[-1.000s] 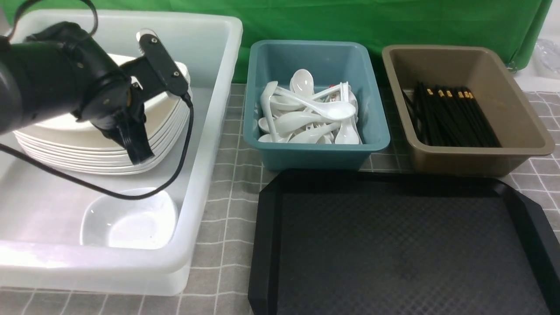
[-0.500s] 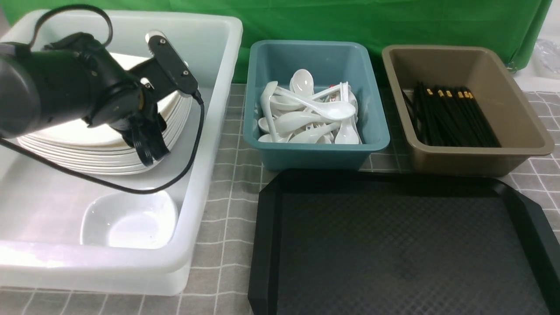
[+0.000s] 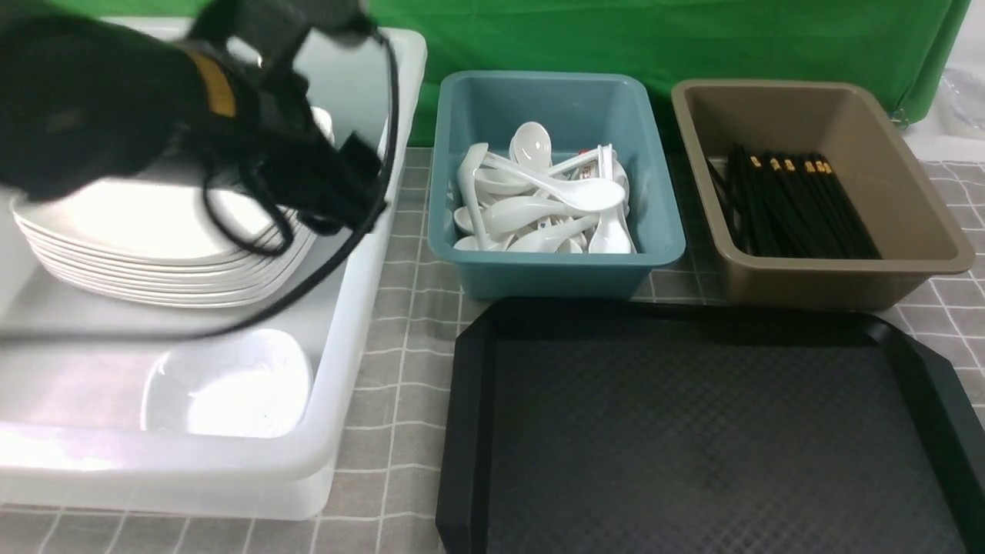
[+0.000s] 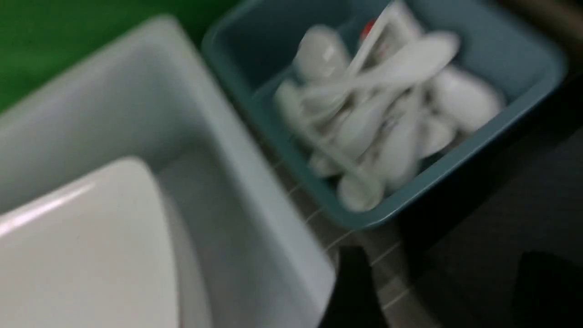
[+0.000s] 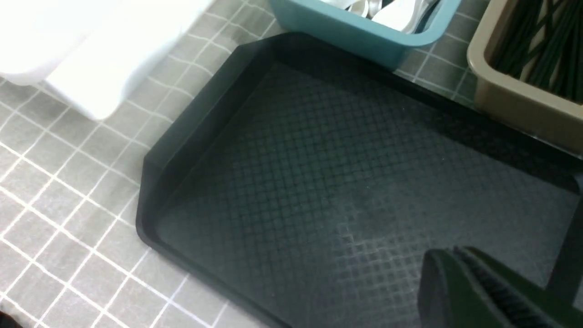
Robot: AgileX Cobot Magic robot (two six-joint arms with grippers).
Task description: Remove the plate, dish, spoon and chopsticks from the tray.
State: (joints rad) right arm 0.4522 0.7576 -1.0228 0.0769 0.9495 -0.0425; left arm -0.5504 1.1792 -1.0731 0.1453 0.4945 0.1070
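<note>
1. In the front view we see the tray (image 3: 716, 431) lying on the checked counter (image 3: 400, 369) nearest the camera, its long axis running left to right, with nothing on its textured floor.
2. Behind it, the spoons (image 3: 546, 200) lie heaped in the teal tub (image 3: 554, 269), handles pointing many ways, and the chopsticks (image 3: 793, 204) lie in the brown tub (image 3: 839, 277), long axes running front to back with the gold-banded ends at the far side.
3. The plate (image 3: 146, 219) tops a stack in the white bin (image 3: 338, 323) on the left, and a small dish (image 3: 227, 385) sits in the bin's near corner.
4. The left arm (image 3: 115, 100) hangs blurred above the plate stack, reaching toward the bin's right wall; we cannot tell from here how its jaws stand.
5. The left wrist view, heavily blurred, looks down on the plate (image 4: 86, 255), the bin wall (image 4: 246, 191) and the tub of spoons (image 4: 378, 114); two dark shapes sit at the frame edge, one by the bin wall and one well apart from it, so the jaws look parted with nothing between them.
6. The right wrist view alone shows the right gripper (image 5: 514, 291), hovering above the bare tray (image 5: 255, 182): one ridged finger (image 5: 473, 287) and the edge of another are closed together, holding nothing.
</note>
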